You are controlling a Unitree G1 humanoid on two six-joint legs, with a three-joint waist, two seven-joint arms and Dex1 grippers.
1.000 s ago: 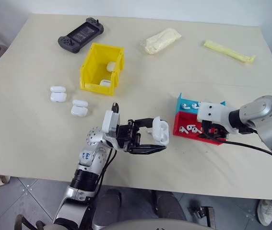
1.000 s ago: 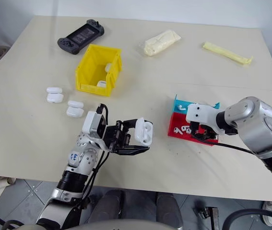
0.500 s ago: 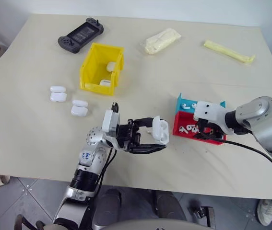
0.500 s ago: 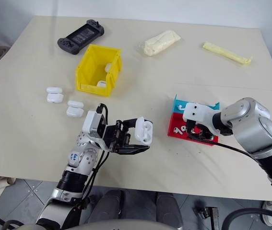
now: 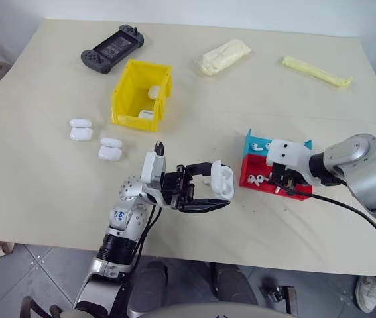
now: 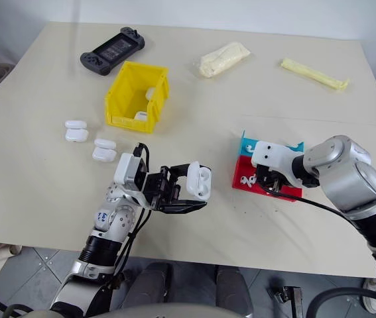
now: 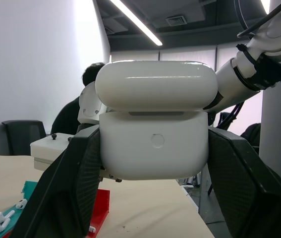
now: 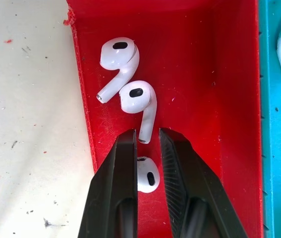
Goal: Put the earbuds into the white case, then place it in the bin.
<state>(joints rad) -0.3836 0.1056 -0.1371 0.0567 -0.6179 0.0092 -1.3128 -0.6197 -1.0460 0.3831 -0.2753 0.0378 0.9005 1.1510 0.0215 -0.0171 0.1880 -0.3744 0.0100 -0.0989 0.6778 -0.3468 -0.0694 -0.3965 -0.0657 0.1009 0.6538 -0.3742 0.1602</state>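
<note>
The left gripper [image 5: 209,192] squeezes its fingers on the white case [image 5: 222,179] and holds it up above the table [image 5: 42,179], lid open, ready to be filled. The right gripper [image 8: 147,148] reaches into the red tray [image 8: 199,74], fingers nearly closed around one of the earbuds [image 8: 146,177]. The yellow bin [image 5: 140,93] waits farther back.

Silver arms, white wrist housings, black cables
</note>
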